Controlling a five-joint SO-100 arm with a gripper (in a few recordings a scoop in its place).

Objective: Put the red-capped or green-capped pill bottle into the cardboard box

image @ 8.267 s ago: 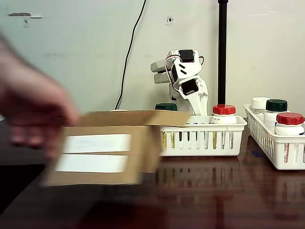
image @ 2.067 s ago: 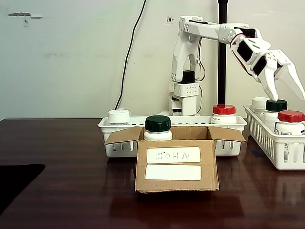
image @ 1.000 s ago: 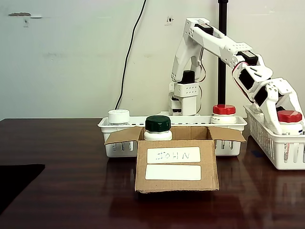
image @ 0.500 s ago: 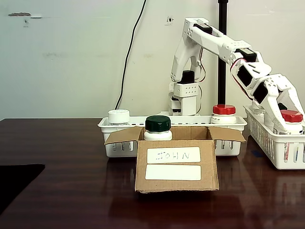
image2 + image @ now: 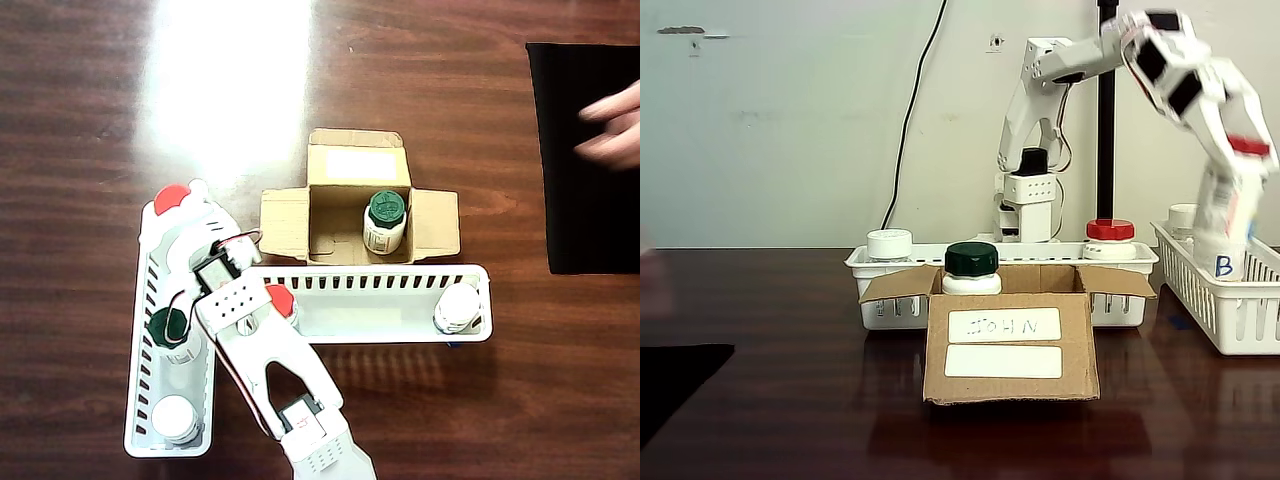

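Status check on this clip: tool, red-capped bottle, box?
Tool shut on tall white red-capped pill bottle, lifted above the white side basket. Brown cardboard box open, green-capped bottle already inside. Path to box looks clear.

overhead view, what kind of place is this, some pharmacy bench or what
Probably a lab or test bench set up like a pharmacy packing station: white baskets holding pill bottles, a labelled cardboard box already holding a green-capped bottle, and a small white robot arm on a dark wood table.
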